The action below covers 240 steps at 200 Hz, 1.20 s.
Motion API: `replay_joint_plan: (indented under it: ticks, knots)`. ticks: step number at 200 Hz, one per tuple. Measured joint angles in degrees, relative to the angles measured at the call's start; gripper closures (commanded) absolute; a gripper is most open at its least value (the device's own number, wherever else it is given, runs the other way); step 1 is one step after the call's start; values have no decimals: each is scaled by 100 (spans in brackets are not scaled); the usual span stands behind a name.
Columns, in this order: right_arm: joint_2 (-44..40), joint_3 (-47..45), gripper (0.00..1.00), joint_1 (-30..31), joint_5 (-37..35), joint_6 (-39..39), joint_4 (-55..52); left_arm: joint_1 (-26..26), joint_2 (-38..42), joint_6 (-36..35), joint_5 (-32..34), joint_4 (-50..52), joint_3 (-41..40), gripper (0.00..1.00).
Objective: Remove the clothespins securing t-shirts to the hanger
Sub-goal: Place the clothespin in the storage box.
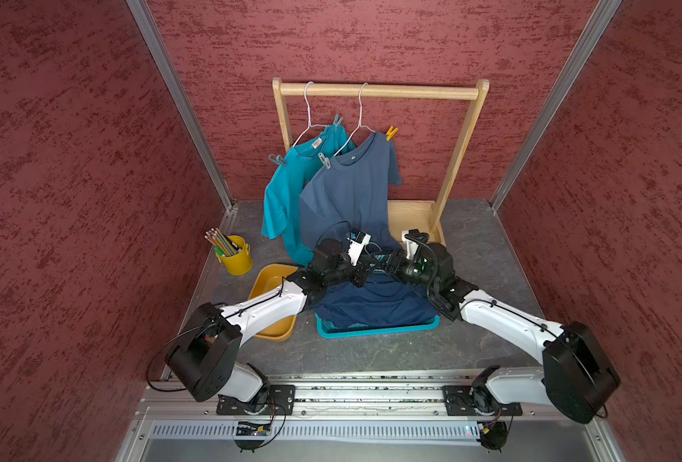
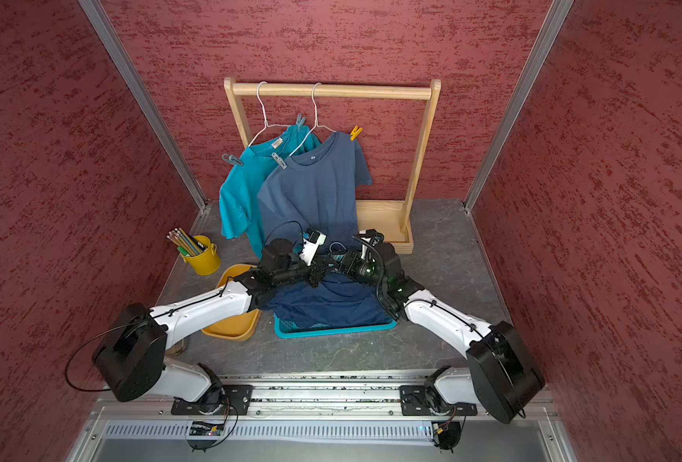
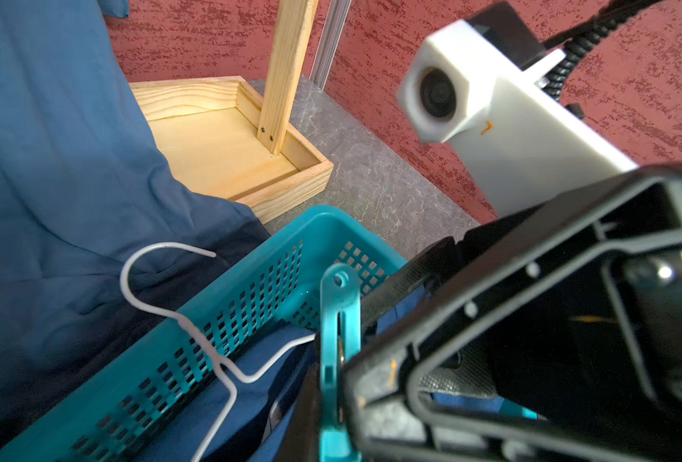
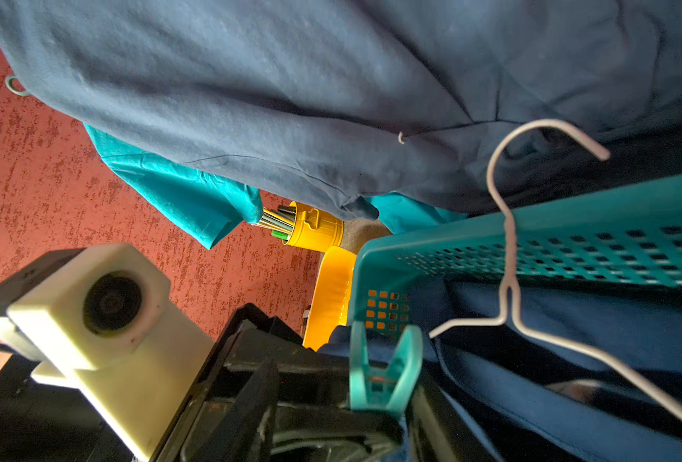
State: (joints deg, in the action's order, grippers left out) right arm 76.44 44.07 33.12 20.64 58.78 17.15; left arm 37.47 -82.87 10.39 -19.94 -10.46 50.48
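Note:
A teal clothespin (image 3: 339, 344) (image 4: 383, 372) stands over the teal basket (image 1: 375, 330), where the navy t-shirt (image 1: 371, 304) lies with its white hanger (image 3: 211, 356). My left gripper (image 3: 333, 400) is shut on this clothespin. My right gripper (image 4: 383, 396) faces it tip to tip, jaws open on either side of the same clothespin. On the rack, grey-blue clothespins (image 1: 277, 160) (image 1: 337, 120) pin the teal t-shirt (image 1: 287, 200). A grey one (image 1: 324, 161) and a yellow one (image 1: 391, 133) pin the slate blue t-shirt (image 1: 351, 192).
The wooden rack (image 1: 375, 91) stands at the back, its base box (image 3: 219, 152) just behind the basket. A yellow tray (image 1: 271, 316) lies under my left arm. A yellow cup of pencils (image 1: 235, 256) stands at the left. Red walls close in on three sides.

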Motion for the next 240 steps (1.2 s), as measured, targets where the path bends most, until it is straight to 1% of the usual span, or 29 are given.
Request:
replay_joint_plan:
  ticks: [31,64,98,117,139,161,184,212,225,240]
  knots:
    - [-55,-50,46,4,-72,-120,-13,-136,472,61,223,437,-212,100]
    - [-138,-352,46,4,-72,-138,114,-354,1117,98,584,1093,-343,100]
    - [-107,-334,45,7,-35,-378,7,-697,1888,179,914,1716,-634,100]
    - [42,-205,45,7,-33,-529,-55,-1029,2323,260,992,2090,-833,100]
    - [358,35,46,7,-28,-660,-109,-1690,2710,334,940,2553,-1008,100]
    - [861,457,46,7,46,-745,-229,-2406,2885,402,774,2865,-1141,100]
    - [1342,894,46,7,151,-879,-400,-3285,2857,527,323,2977,-1370,100]
    - [1596,1235,46,7,181,-1095,-678,-4400,2616,824,-417,2885,-1740,100]
    - [1687,1421,46,7,175,-1222,-835,-4811,2511,962,-713,2761,-1958,100]
    - [1810,1663,46,7,160,-1375,-1023,-5132,2404,1064,-960,2638,-2173,100]
